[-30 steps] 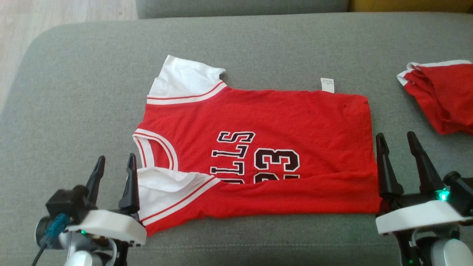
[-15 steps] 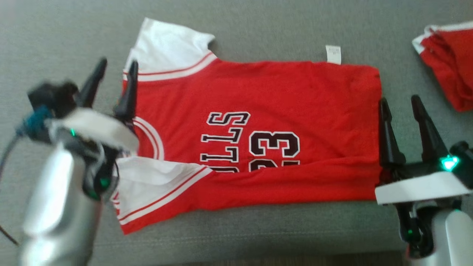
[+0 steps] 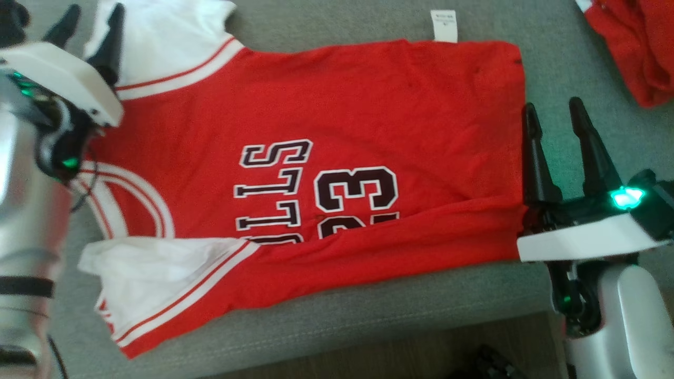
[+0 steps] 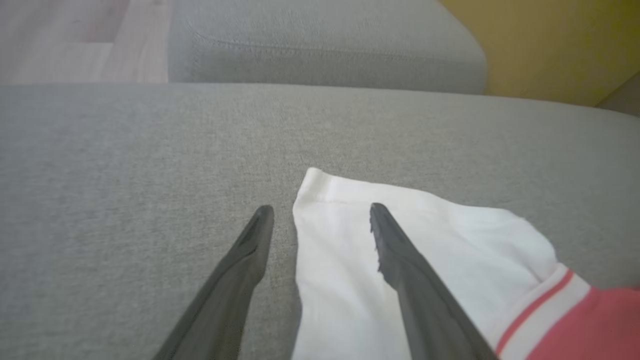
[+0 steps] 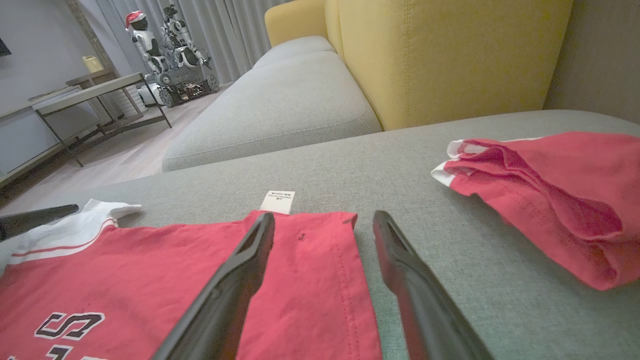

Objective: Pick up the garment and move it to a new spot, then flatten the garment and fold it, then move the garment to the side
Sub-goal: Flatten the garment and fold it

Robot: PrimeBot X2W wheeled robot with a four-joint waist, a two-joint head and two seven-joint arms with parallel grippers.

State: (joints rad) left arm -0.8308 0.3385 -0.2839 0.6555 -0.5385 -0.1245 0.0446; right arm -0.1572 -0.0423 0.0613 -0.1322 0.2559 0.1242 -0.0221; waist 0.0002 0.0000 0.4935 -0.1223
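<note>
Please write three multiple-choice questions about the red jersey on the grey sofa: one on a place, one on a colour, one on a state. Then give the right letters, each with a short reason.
1. Where on the jersey is the left gripper?
A. At its neckline
B. At its far white sleeve
C. On the number 23

2. What colour is the label at the jersey's far edge?
A. Black
B. Yellow
C. White

3. How does the right gripper stand?
A. Open, astride the hem
B. Shut on cloth
C. Shut on nothing

Answers:
1. B: its fingers straddle the sleeve's edge.
2. C: it shows white against the grey cushion.
3. A: one finger is over red cloth and the other over the cushion, well apart.
</note>
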